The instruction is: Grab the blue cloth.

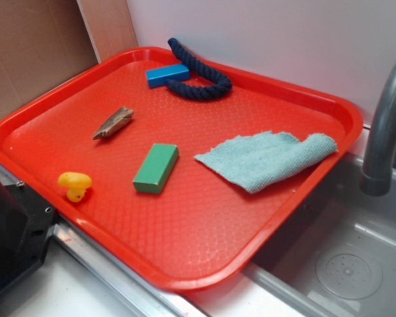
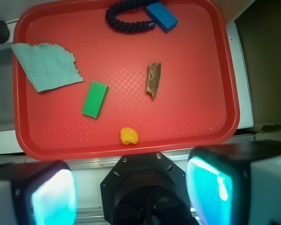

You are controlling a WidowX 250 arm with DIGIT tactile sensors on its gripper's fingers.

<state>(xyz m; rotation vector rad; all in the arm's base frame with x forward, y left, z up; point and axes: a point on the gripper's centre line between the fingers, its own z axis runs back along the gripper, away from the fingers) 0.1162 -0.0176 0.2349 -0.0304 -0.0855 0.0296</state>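
The claw (image 2: 131, 192) hangs spread wide above the near rim of the red tray (image 2: 192, 136), pinching nothing. Nearest it sits a yellow duck (image 2: 129, 135), then a green block (image 2: 94, 99) and a brown scrap (image 2: 153, 79). The blue cloth (image 2: 46, 65) lies flat by the tray's sink-side edge, and 1 blue block (image 2: 161, 17) touches a navy rope (image 2: 129, 19) at the far rim.

The pale blue-green terry cloth (image 1: 267, 158) lies flat, one corner folded, fuzzy-edged.
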